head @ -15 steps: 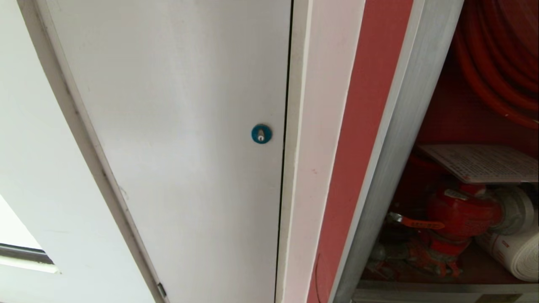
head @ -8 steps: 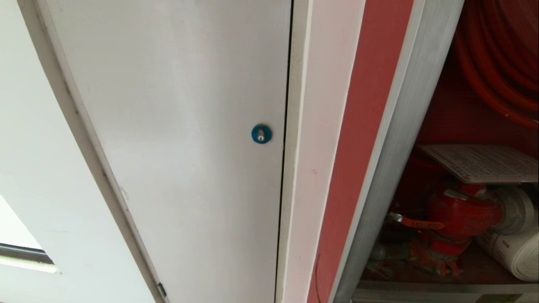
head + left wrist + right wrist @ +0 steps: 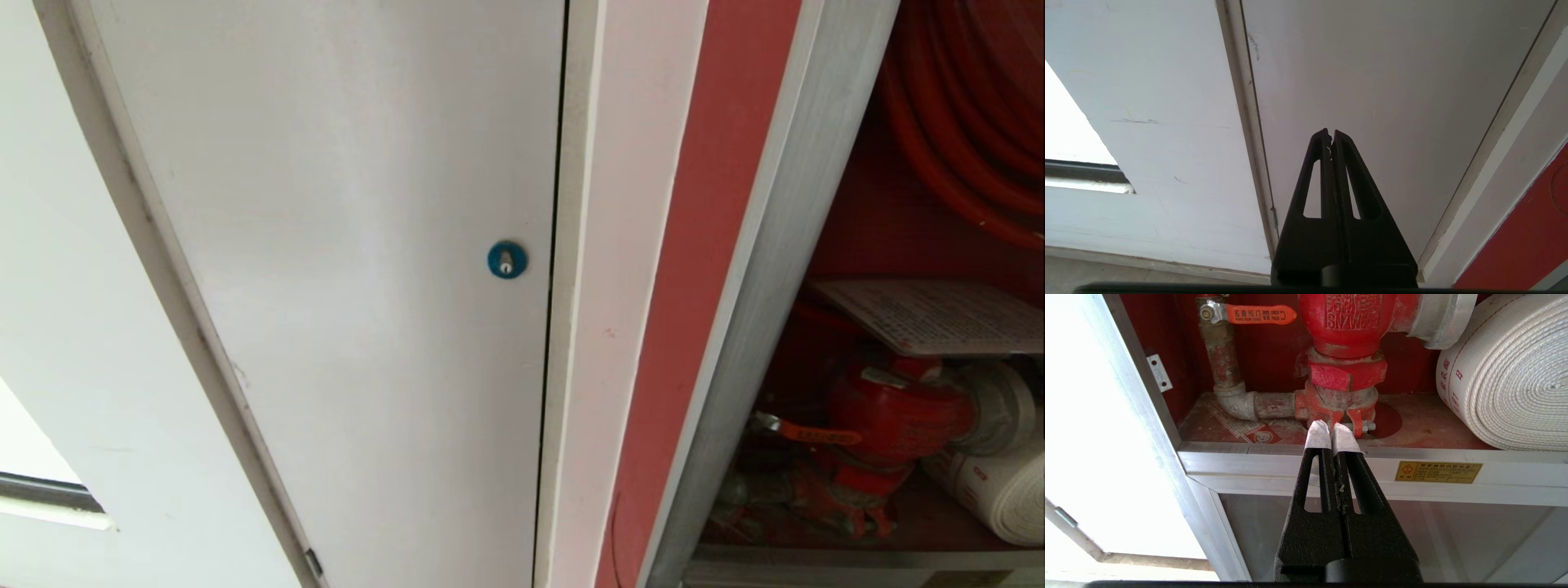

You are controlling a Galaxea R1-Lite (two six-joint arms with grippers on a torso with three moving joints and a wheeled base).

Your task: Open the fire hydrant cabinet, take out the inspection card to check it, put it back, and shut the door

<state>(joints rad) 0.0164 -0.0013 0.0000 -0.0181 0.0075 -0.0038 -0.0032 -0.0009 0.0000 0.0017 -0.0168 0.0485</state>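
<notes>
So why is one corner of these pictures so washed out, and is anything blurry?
Right wrist view: bright glare whitens the area beside the cabinet frame, while the red valve and rolled hose stay crisp. Left wrist view: a blown-out patch beside the white door. Head view: evenly lit, card print unreadable.

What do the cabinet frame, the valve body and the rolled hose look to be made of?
Cabinet frame: brushed aluminium by its look, pale with fine grain lines. Valve body: apparently cast metal painted red, with raised lettering and chipped paint lower down. Rolled hose: white woven fabric, its ribbed weave showing.
</notes>
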